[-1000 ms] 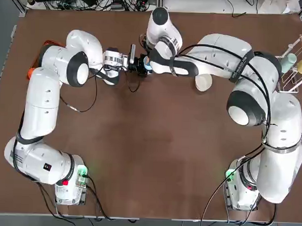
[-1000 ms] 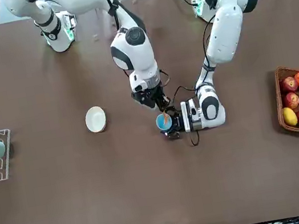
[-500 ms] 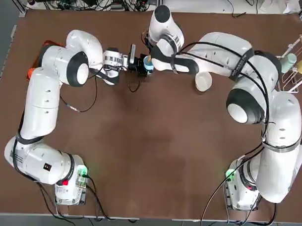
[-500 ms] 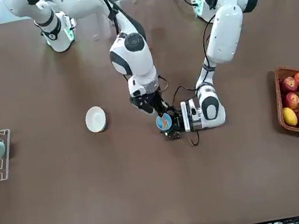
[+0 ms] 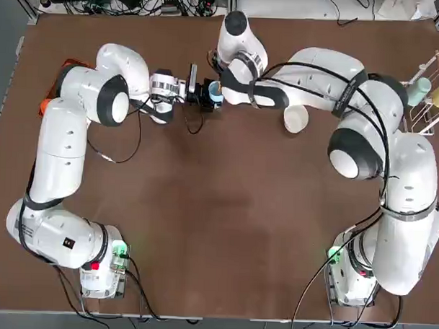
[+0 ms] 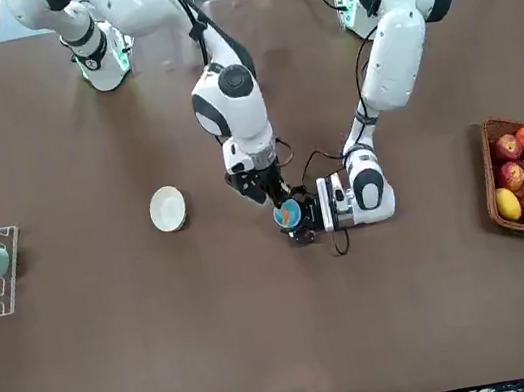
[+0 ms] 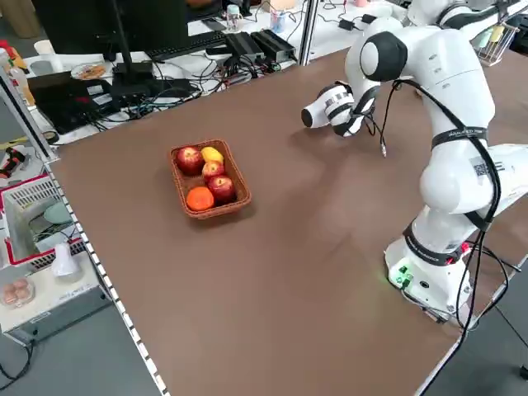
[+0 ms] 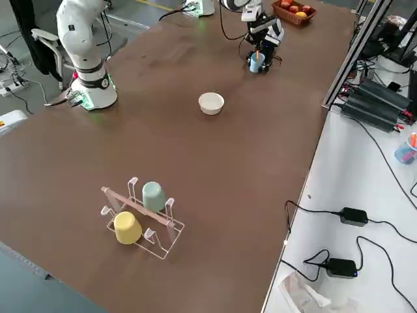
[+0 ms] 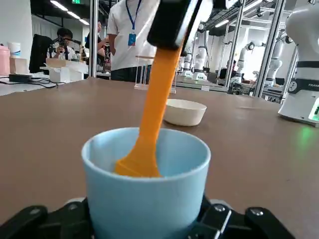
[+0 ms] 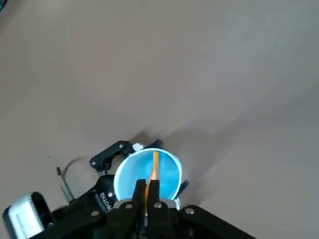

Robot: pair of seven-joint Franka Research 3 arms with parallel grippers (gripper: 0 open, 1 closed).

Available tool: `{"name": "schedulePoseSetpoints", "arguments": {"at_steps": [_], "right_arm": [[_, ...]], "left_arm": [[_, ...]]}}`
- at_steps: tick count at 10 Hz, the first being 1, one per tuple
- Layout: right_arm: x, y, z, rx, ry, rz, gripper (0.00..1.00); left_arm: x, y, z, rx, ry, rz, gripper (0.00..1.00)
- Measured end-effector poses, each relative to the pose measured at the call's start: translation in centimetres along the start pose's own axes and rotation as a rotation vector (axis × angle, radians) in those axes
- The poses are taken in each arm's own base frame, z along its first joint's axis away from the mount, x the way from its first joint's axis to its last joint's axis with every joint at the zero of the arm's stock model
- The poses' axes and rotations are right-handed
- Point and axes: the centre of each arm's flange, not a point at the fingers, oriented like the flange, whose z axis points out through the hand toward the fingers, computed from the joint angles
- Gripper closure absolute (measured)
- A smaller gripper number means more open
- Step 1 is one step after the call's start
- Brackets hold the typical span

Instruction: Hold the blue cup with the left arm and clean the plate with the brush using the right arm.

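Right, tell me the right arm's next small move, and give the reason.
Probably keep stirring inside the cup. The right gripper is shut on the brush, whose head still sits inside the blue cup that the left gripper clamps upright. The plate lies apart on the table, and the brush is still moving about in the cup.

Your left arm reached up the left side of the top view, then bent right across the upper middle of the frame, its forearm lying low and level. Your left gripper (image 5: 206,94) pointed sideways toward the picture's centre, fingers clamped on the blue cup (image 6: 287,214). Your right arm arched over from the right edge, elbow high, wrist turned downward just above that same spot. Your right gripper (image 6: 273,194) hung nearly vertical there, fingers (image 10: 152,190) pinched together on the brush (image 9: 152,109).
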Motion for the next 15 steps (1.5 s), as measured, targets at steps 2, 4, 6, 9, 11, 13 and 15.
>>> {"name": "schedulePoseSetpoints", "arguments": {"at_steps": [2,4,6,9,11,13,15], "right_arm": [[-0.2,0.2,0.5,-0.008,0.003,-0.008,0.95],[-0.5,0.3,0.6,-0.011,0.006,-0.018,0.95],[-1.5,0.4,0.9,-0.014,0.003,-0.026,0.95],[-2.3,0.0,1.2,-0.004,0.003,-0.001,0.95],[-2.3,-0.5,1.0,0.01,0.003,0.029,0.95],[-2.2,-1.0,1.1,0.02,0.005,0.041,0.95],[-1.7,-1.3,1.1,0.026,0.01,0.05,0.95]], "left_arm": [[0.0,0.0,0.0,0.0,0.0,0.0,0.34],[0.0,0.0,0.0,0.0,0.001,0.0,0.34],[0.0,0.0,0.0,-0.001,0.001,0.0,0.34],[0.0,0.0,0.0,-0.001,0.001,0.0,0.34],[0.0,0.0,0.0,-0.001,0.002,0.0,0.34],[0.0,0.0,0.0,-0.001,0.002,0.0,0.34],[0.0,0.0,0.0,-0.001,0.003,0.0,0.34]]}}
